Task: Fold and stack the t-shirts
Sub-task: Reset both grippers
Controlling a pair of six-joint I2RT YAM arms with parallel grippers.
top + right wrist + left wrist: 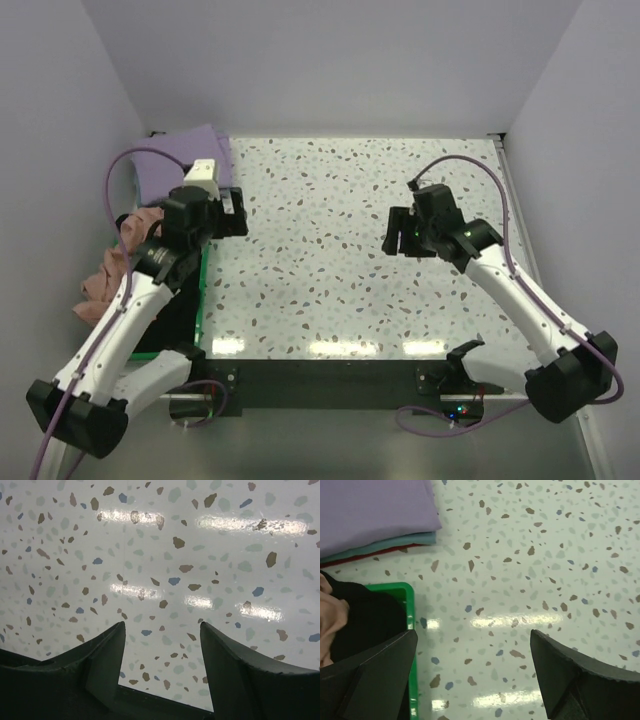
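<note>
Jaws gape empty on both my arms: left gripper (pixel 472 636) wide near the folded t-shirts (pixel 370 515), right gripper (pixel 162 627) narrower.

table (pixel 330 250) open across middle and right, t-shirt stack (pixel 183 158) far left, green bin (pixel 410 610) near left

readable text: none | folded shirts (pixel 370 510): plain, no print | green bin (pixel 411 612): no label legible | table (pixel 330 250): speckles only | left arm (pixel 125 320): no marking legible | right arm (pixel 525 295): likewise
</note>
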